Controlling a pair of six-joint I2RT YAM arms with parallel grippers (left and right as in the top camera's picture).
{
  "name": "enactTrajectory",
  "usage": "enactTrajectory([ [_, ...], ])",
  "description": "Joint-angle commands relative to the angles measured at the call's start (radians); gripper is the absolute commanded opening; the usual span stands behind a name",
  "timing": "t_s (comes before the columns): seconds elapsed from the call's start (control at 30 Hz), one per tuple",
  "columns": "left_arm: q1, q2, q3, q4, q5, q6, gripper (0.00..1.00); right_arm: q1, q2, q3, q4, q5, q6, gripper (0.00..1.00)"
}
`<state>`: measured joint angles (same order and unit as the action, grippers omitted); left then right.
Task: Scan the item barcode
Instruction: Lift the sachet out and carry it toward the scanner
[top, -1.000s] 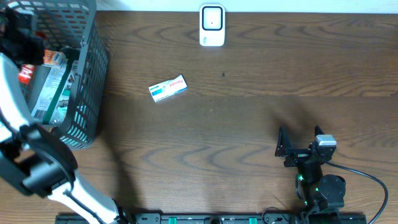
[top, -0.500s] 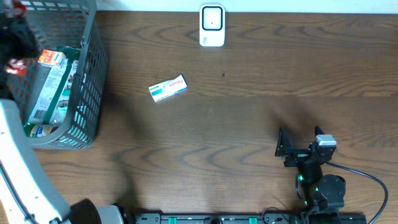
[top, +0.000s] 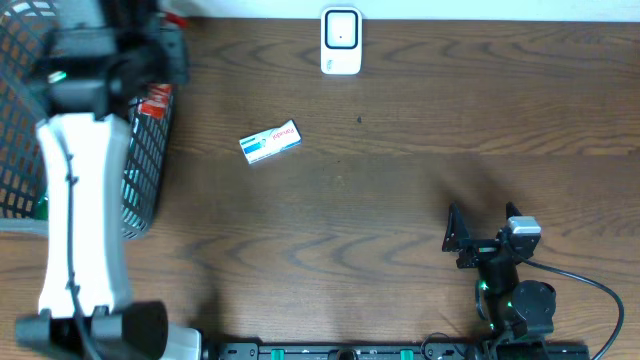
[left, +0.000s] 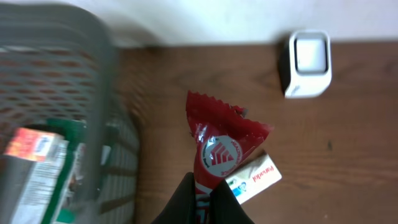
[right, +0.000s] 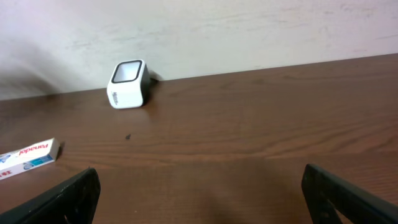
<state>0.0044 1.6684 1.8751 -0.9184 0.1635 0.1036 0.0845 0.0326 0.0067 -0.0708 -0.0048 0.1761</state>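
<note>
Red packet (left: 225, 144), glossy crinkled foil, serrated top, pinched tight in my left gripper (left: 204, 198); overhead shows only sliver beside mesh basket (top: 15, 130). My right gripper (right: 202, 186) spread wide, empty.

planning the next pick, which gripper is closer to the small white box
Left. The left gripper, holding a red packet, hangs by the basket near the small white box; the right gripper sits open far across the table.

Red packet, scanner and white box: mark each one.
red packet (left: 225, 146), left wrist view, round logo.
scanner (top: 341, 31), overhead view, top window.
white box (top: 271, 142), overhead view, middle of label.
</note>
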Motion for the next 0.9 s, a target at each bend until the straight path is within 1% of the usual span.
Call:
enactTrajectory([
  [0.0,-0.057,0.124,-0.016,0.005,-0.08,-0.056,0.07,-0.005,-0.002,-0.001,-0.004,-0.004,0.01,0.99],
  [0.17,-0.085,0.293,-0.016,0.032,-0.073,-0.121,0.07,-0.005,-0.002,-0.001,-0.004,-0.004,0.01,0.99],
  [0.3,-0.117,0.437,-0.016,0.037,-0.013,-0.122,0.07,-0.005,-0.002,-0.001,-0.004,-0.004,0.01,0.99],
  [0.4,-0.149,0.493,-0.016,0.041,-0.011,-0.124,0.07,-0.005,-0.002,-0.001,-0.004,-0.004,0.01,0.99],
  [0.6,-0.193,0.541,-0.016,0.109,-0.026,-0.12,0.07,-0.005,-0.002,-0.001,-0.004,-0.004,0.01,0.99],
  [0.87,-0.183,0.538,-0.012,0.137,-0.026,-0.119,0.07,-0.005,-0.002,-0.001,-0.004,-0.004,0.01,0.99],
])
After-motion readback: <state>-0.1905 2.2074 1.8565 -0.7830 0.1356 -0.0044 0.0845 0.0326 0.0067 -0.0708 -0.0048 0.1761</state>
